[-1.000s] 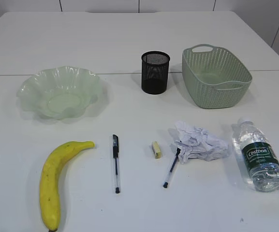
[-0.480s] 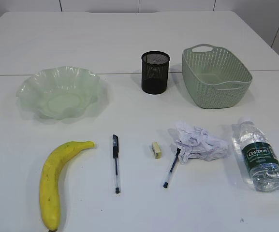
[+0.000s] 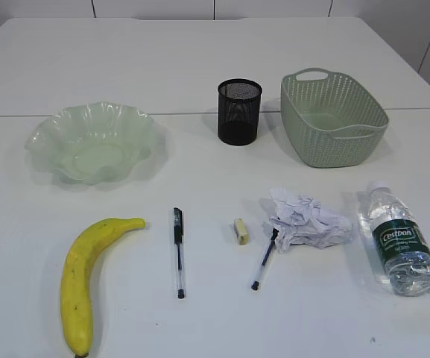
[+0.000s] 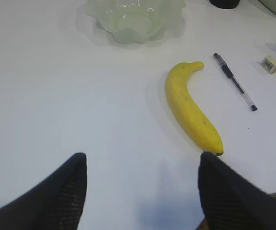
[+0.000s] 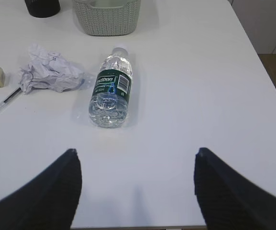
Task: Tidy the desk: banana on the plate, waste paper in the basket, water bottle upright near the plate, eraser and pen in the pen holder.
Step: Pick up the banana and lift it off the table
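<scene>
1. The desk [image 3: 200,60] holds everything loose in a row along the lower part of the exterior view, with the three containers set behind it. That layout looks like a starting mess: nothing has been sorted yet.
2. The banana [image 3: 80,280] lies flat at the lower left, its stem end pointing up toward the plate [image 3: 51,138], which sits empty at the left of the frame, well apart from the fruit.
3. The left gripper [image 4: 140,191] hangs low at the bottom of its wrist view with its fingers spread and nothing between them. The banana's dark tip lies just above the right finger, so this arm seems lined up to take the fruit first.
4. The water bottle [image 3: 397,242] lies on its side at the right edge, cap pointing away. It has to be stood upright and carried across to the plate.
5. The right gripper [image 5: 135,189] is likewise spread wide and empty, at the bottom of its view, with the bottle ahead of it.
6. The waste paper [image 3: 308,220] rests against the top of one pen [image 3: 264,259]. The basket [image 3: 334,145] is behind it, upper right.
7. The eraser [image 3: 241,230] and a second pen [image 3: 178,252] lie in the middle, in front of the pen holder [image 3: 239,112].
</scene>
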{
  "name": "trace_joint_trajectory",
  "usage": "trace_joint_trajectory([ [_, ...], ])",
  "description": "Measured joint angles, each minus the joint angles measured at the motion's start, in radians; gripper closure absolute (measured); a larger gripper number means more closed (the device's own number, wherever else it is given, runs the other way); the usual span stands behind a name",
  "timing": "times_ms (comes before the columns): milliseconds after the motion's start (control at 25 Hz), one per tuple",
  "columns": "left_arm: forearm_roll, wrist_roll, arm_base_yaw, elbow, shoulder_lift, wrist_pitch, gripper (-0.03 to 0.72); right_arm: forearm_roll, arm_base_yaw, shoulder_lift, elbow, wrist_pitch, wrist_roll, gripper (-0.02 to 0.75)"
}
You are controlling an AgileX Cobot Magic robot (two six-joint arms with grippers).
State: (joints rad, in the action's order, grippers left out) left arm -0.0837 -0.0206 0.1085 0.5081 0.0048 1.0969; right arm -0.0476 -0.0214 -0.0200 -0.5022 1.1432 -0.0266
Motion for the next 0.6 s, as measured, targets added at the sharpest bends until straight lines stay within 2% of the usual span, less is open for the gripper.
trace_joint_trajectory([
  [600,0.000,0.000,0.000,0.000,0.000,0.000,0.182,0.000,0.000,0.000,0.000,0.000,0.000,0.182],
])
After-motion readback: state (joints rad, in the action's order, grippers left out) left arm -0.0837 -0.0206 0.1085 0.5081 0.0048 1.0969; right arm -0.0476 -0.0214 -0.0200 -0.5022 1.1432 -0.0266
